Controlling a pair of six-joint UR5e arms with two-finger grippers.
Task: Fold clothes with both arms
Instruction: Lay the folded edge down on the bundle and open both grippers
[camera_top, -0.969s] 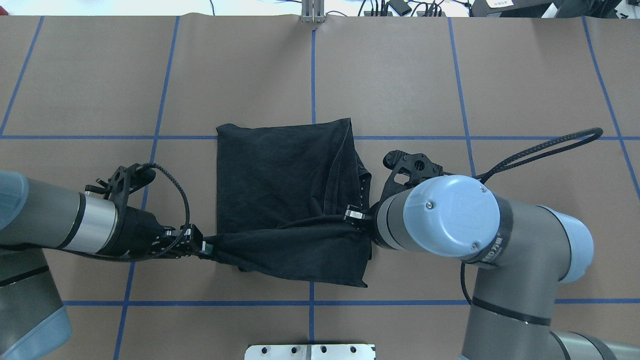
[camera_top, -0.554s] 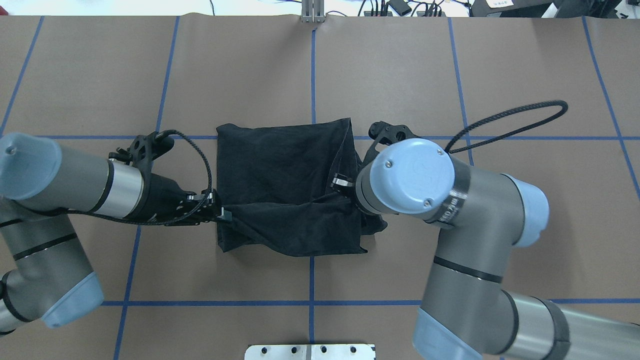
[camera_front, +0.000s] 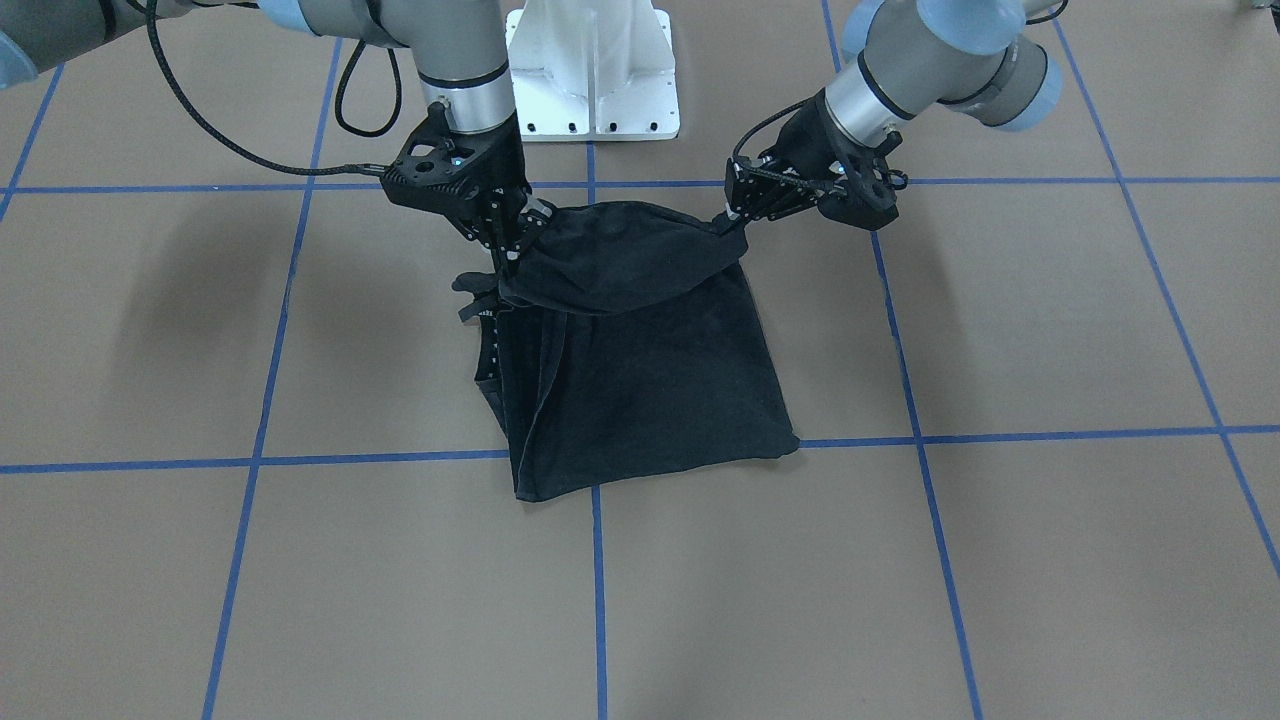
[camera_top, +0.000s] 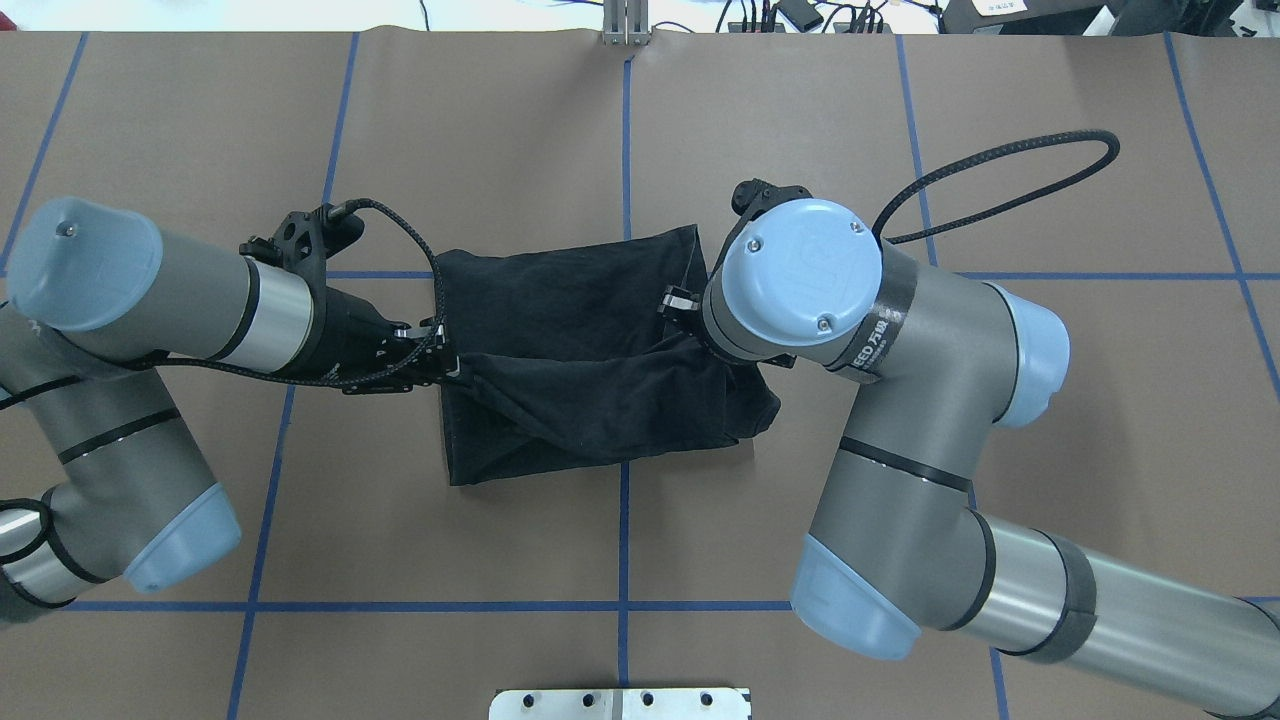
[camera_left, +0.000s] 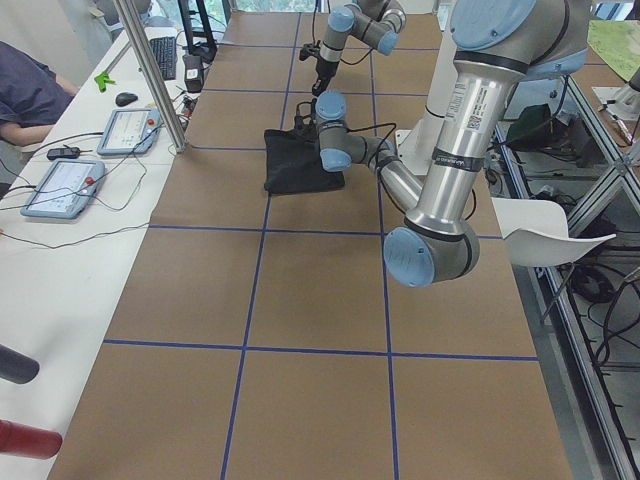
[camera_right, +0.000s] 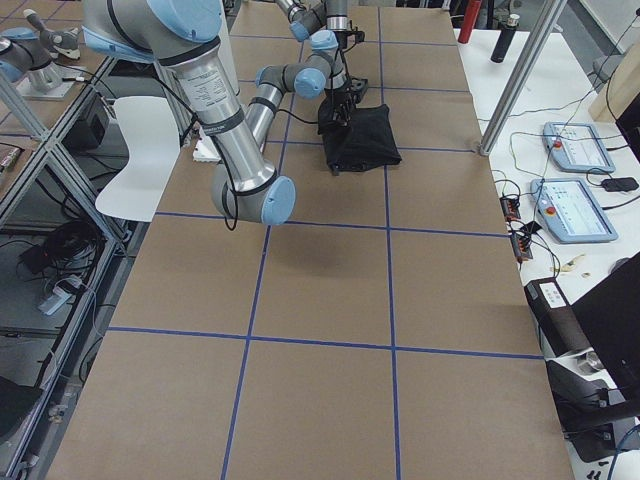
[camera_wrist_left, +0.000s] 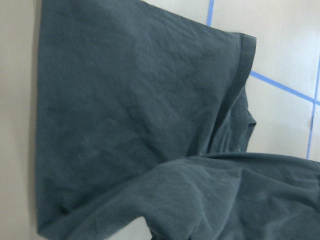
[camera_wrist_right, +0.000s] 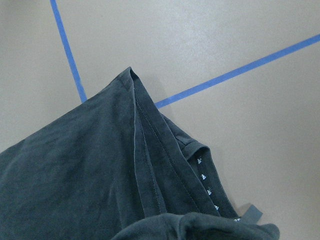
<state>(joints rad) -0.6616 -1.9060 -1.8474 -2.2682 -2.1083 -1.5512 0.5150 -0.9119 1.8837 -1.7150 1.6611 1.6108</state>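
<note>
Both left gripper (camera_top: 448, 368) and right gripper (camera_front: 512, 243) pinched the T-shirt's (camera_front: 650, 380) near corners. Held taut above the table, that edge could fold onto the far half.

Left tool (camera_front: 724, 224), right tool (camera_front: 513, 243) both clamped, angled down, pointing toward each other.

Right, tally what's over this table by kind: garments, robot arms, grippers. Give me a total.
Garments: 1, the black T-shirt
Robot arms: 2, left arm and right arm
Grippers: 2, left gripper and right gripper
Total: 5
</note>
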